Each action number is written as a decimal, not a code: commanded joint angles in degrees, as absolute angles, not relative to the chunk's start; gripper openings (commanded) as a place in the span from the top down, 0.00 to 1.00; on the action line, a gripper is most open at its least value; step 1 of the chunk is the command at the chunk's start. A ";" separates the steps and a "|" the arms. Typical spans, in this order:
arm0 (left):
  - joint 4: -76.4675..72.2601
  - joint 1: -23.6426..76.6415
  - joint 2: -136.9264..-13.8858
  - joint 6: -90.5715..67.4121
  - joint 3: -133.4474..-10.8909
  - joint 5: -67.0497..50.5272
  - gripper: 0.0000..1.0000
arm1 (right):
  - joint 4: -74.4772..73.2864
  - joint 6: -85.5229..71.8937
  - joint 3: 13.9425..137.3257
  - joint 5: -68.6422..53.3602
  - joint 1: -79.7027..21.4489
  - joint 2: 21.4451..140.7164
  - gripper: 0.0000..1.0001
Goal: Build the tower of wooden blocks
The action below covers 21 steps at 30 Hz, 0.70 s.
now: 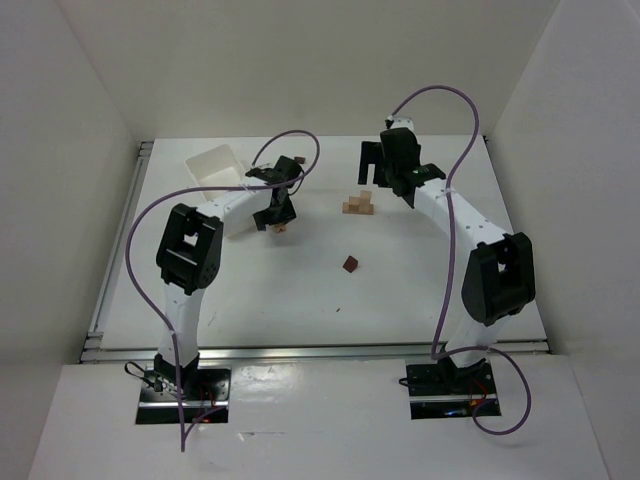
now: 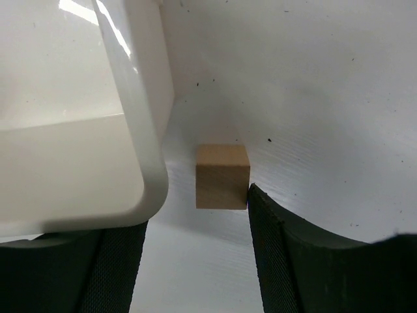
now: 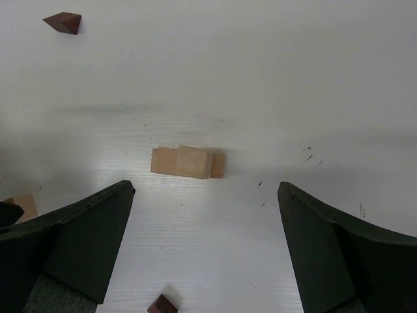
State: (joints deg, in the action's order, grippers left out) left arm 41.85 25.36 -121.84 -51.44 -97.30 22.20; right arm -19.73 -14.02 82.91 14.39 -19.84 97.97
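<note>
The wood block tower is a low cluster of tan wood blocks in the middle of the table. My right gripper hovers just behind it, open wide with nothing between its fingers. My left gripper is down by the white tray's corner. A tan cube sits on the table ahead of its open jaws. The right finger touches the cube's lower right corner. A wide gap separates the cube from the left finger, whose tip is hidden under the tray's rim.
The white tray stands at the back left, its rounded corner right beside the cube. One loose maroon block lies in front of the tower. A maroon roof-shaped piece lies on the table.
</note>
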 commanded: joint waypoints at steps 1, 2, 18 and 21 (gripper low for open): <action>41.40 25.40 -122.52 -53.09 -97.91 23.47 0.33 | -18.72 -13.71 82.62 15.56 -19.42 98.35 0.00; 40.79 25.40 -122.52 -52.48 -97.91 23.47 0.33 | -19.24 -13.71 82.62 15.56 -19.42 98.35 0.00; 37.18 25.40 -122.35 -47.99 -99.05 21.36 0.86 | -19.78 -13.71 83.14 15.56 -19.42 98.88 0.00; 33.68 26.71 -120.59 -42.03 -99.05 18.39 0.96 | -19.78 -13.18 82.54 15.56 -19.42 98.35 0.00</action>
State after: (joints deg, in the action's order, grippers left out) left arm 38.11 25.76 -122.39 -47.46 -97.30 20.99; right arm -20.08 -13.91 82.89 14.41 -19.84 98.52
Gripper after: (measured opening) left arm 0.412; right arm 0.999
